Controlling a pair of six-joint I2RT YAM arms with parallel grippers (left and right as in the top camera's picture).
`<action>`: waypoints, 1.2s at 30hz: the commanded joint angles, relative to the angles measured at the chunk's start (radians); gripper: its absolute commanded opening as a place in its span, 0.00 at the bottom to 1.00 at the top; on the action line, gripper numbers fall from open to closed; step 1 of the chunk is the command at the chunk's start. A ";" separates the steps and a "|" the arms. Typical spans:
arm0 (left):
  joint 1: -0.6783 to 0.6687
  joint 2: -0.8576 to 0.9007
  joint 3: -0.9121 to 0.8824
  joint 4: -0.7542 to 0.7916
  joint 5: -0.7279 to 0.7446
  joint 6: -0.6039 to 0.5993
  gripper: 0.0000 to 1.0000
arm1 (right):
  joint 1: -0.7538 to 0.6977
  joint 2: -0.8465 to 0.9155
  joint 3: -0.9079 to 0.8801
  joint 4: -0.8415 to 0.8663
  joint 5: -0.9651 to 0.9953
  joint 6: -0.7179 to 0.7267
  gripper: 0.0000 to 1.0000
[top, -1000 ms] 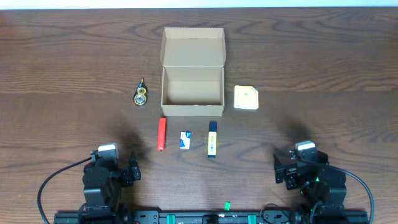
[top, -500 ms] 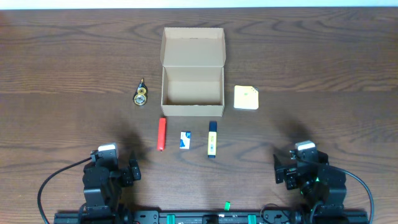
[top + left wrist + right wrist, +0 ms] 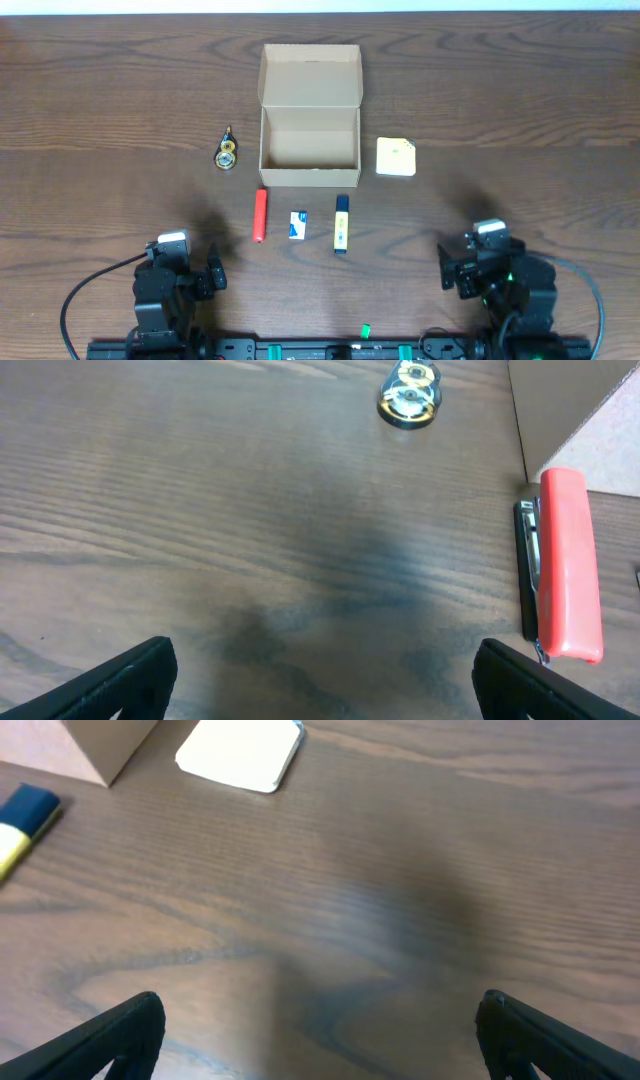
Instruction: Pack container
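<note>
Left gripper (image 3: 330, 698): low at the near-left edge of the table (image 3: 520, 110). Jaws spread wide, nothing between them, only bare wood. In the wrist view we see both dark fingertips (image 3: 135, 678) at the bottom corners of the picture.

Ahead of it and further out, a small round gold-and-black item (image 3: 227, 152) lies just left of the container, apart from it.

Next, a red stick-shaped item (image 3: 259, 215) with a black clip along one side. It lies lengthwise, its far end near the container's front left corner. We cannot tell whether they touch.

The container (image 3: 309, 148): a tan cardboard box at mid-table, slightly left of centre. It is open, with the flap lid (image 3: 310, 75) standing up and back on the far side. The interior looks bare. Neither gripper is near it.

In front of the box, a small white-and-blue packet (image 3: 297, 225) lies between the red item and a yellow highlighter (image 3: 341, 224). The highlighter has a dark blue cap, which points towards the box's front wall.

Right of the box, just beside it but apart, a pale yellow square note pad (image 3: 395, 157) lies flat.

Right gripper (image 3: 325, 1058): low at the near-right edge. Jaws are fully apart and empty. Its wrist view catches the pad, a box corner and the highlighter's capped end at upper left.
</note>
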 commanded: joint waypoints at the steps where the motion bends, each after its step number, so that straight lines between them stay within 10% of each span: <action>1: 0.005 -0.007 -0.018 -0.004 -0.003 0.006 0.95 | -0.007 0.140 0.128 0.042 -0.023 0.126 0.99; 19: 0.005 -0.007 -0.018 -0.004 -0.003 0.006 0.95 | -0.003 0.936 1.048 -0.320 -0.046 0.336 0.99; 36: 0.005 -0.007 -0.018 -0.004 -0.003 0.006 0.96 | 0.143 1.364 1.413 -0.532 -0.005 0.414 0.99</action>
